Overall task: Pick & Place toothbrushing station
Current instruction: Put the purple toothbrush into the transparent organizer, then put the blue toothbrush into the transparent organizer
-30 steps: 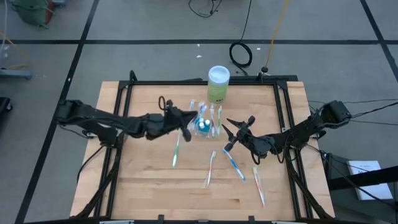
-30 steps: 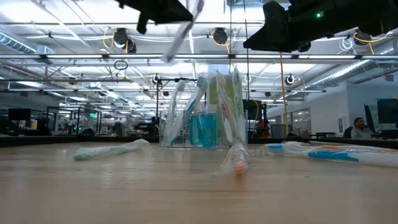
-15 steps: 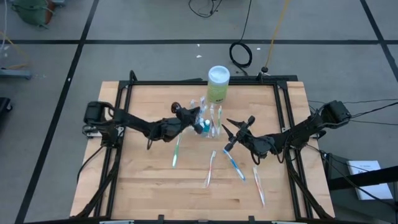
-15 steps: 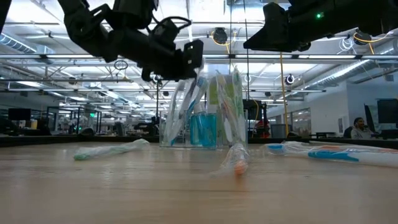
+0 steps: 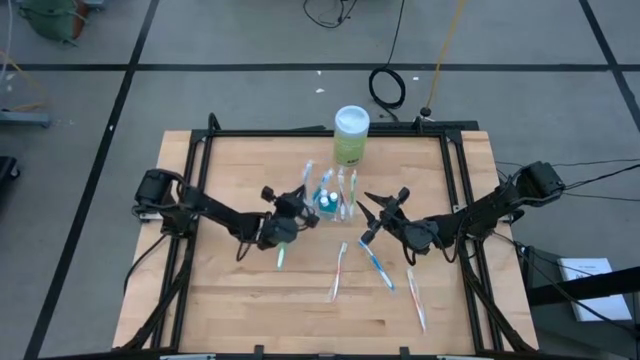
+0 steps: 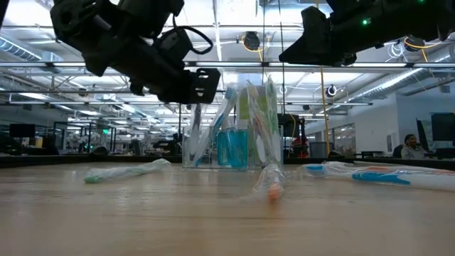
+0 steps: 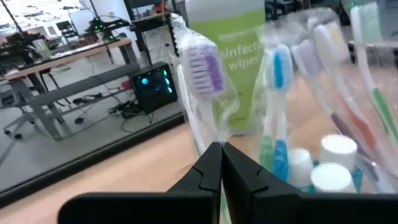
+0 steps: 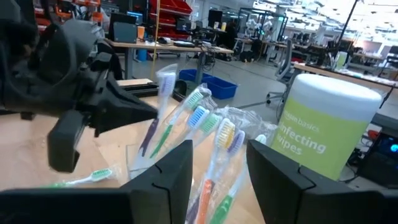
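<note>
Working at the left side of the wooden table (image 5: 230, 300), the left gripper (image 5: 297, 215) hangs just beside the toothbrushing station (image 5: 333, 196) — a small clear plastic holder with compartments, already packed with wrapped toothbrushes and small teal bottles with white caps. Its fingers are pressed together, as the left wrist view shows, and a wrapped purple-bristled toothbrush (image 7: 202, 78) rises just ahead of the tips; whether the wrapper is pinched there I cannot tell. Under this gripper, on the wood, lies a green-and-white wrapped toothbrush (image 5: 283, 246), untouched.

Beyond the holder from the gripper stands a green cylindrical wipes canister with a white lid (image 5: 351, 134), close behind the station.

Further right, the right gripper (image 5: 378, 213) waits just beside the holder's other side, its fingers spread apart with nothing between them. Near it, toward the table's front edge, three more wrapped brushes lie loose: an orange-tipped one (image 5: 338, 272), a blue one (image 5: 376, 263) directly below the gripper, and a pale one (image 5: 415, 297) well apart.

In my judgement the step in hand is seating a brush in the holder. Doing it well means keeping the closed fingers clear of the crowded brush heads — a sideways nudge could tip the light holder — and drawing straight up before going for the green brush below.
</note>
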